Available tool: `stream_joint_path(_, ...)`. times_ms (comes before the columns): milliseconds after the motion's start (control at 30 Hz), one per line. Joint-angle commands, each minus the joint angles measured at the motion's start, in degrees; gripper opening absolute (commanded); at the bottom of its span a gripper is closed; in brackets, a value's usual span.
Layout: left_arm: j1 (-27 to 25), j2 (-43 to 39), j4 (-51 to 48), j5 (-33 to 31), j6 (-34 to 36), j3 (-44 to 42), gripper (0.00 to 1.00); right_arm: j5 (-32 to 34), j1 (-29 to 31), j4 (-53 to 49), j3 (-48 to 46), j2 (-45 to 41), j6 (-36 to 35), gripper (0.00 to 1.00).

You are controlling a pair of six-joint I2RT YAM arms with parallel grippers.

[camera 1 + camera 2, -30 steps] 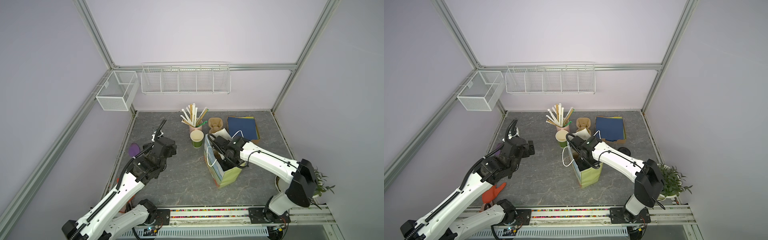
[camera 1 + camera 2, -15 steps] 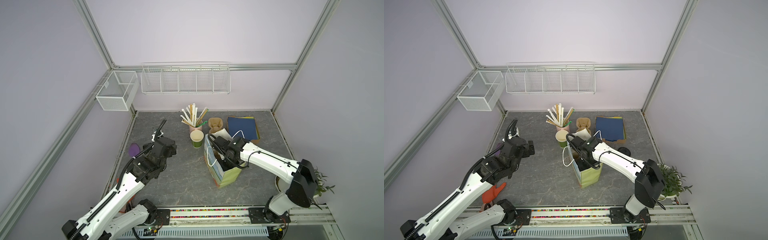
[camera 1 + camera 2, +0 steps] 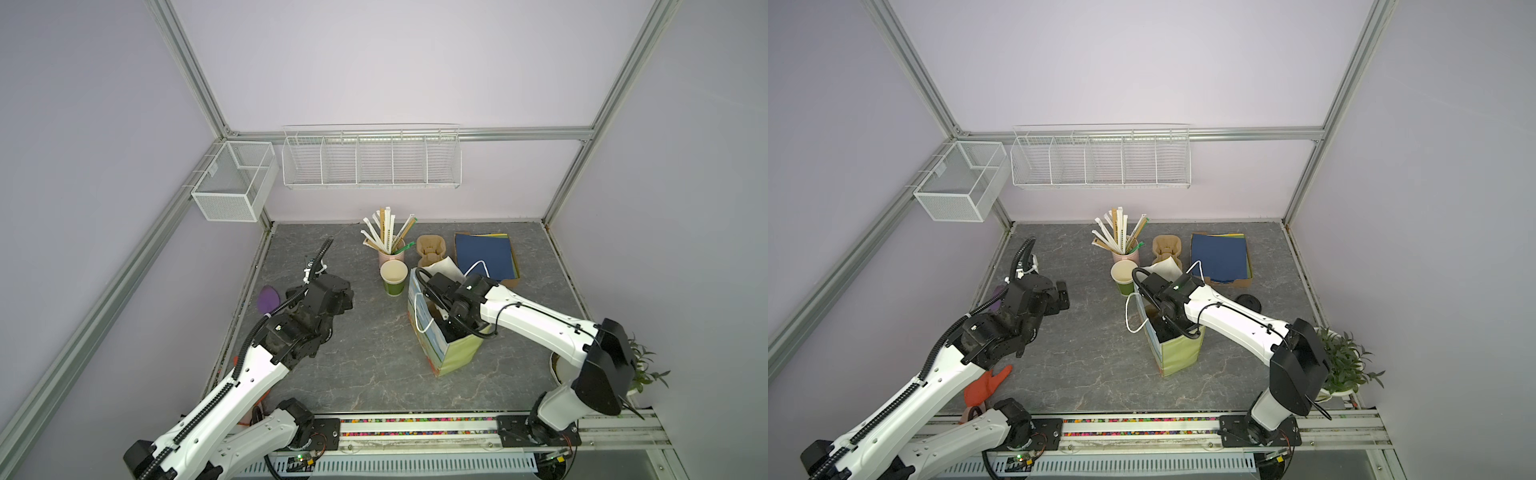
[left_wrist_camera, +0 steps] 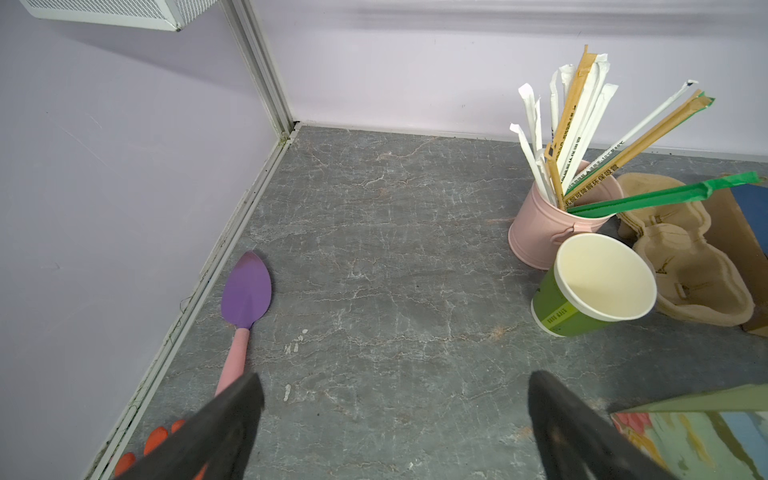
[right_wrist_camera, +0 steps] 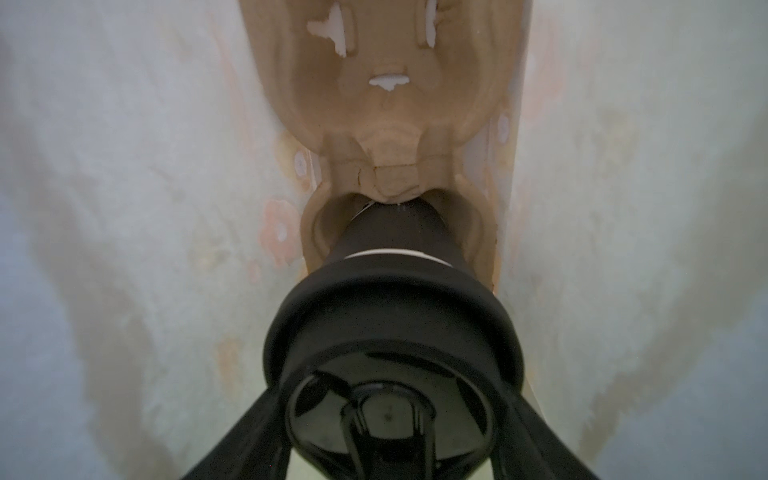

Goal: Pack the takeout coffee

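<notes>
Black lidded paper cup [image 5: 390, 237]: clamped in right gripper [image 5: 395, 399], base seated in brown moulded-pulp carrier [image 5: 374, 104] just ahead. Left gripper [image 4: 392, 380]: jaws apart.

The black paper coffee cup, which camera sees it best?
The right wrist view: the black paper coffee cup fills the middle, held by the right gripper, base in a brown pulp carrier. Both top views hide it inside the green paper bag. The left wrist view misses it.

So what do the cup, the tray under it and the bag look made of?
The cup: matte black paper, probably; its lid shines like smooth plastic. The tray: tan moulded pulp, by its rough, fibrous look. The bag: printed paper or card, judging by stiff creased walls.
</notes>
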Motion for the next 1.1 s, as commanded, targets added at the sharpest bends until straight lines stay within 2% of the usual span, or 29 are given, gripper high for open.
stream_joint_path(0,0.2,0.2,-0.5,-0.2,0.5,-0.5,0.99,-1.3,0.9,5.6,-8.1,9.7,-0.7,0.6)
stream_joint_path(467,0.2,0.0,-0.6,-0.2,0.5,-0.5,0.99,-0.9,0.9,7.3,-8.9,13.0,-1.5,0.61)
stream_joint_path(700,0.2,-0.1,-0.6,-0.2,0.6,-0.4,0.99,0.4,1.0,3.3,-5.3,9.0,-1.5,0.63)
stream_joint_path(1067,0.2,0.2,-0.5,-0.2,0.5,-0.5,0.99,1.7,1.0,-1.4,-0.1,5.7,-1.7,0.71)
